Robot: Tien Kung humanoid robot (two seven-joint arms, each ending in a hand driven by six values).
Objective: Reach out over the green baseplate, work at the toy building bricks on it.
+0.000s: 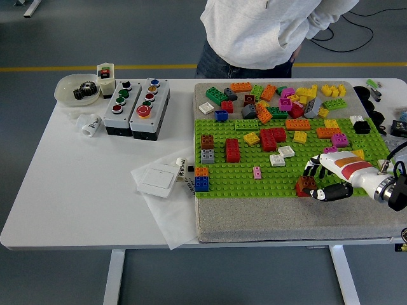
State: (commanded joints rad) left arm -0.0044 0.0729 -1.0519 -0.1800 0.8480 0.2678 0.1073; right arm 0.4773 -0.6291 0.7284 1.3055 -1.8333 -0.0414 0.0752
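On the tabletop (57, 190) the left side holds a bowl (76, 89) of gears and two button boxes (135, 105), well apart from the work; a white switch (158, 180) lies on paper just beside the mat. The green baseplate (241, 181) sits on that grey mat (254, 219), with a blue-and-orange stack (201, 180) at its near left corner, a brown-on-grey stack (207, 148) behind it, a red block (233, 150) further in and a small pink brick (257, 172) near the middle. Loose bricks (280, 98) crowd the far edge, where a person (261, 32) stands.

Only the right hand (325, 181) shows, reaching in from the right over the plate's near right part. Its fingers (313, 166) curl down behind a brown-on-red stack (305, 185) and the thumb (327, 192) tip lies across its near side, so it appears to pinch that stack, which sits on the studs at the near edge.

The grip looks shallow and one-sided. If the stack is studded down, a sideways pull could let it slip from the fingers, or drag the whole plate across the mat. If it pops free suddenly, it may tip off the near edge. The curled fingers could also knock the white bricks (282, 155) just behind
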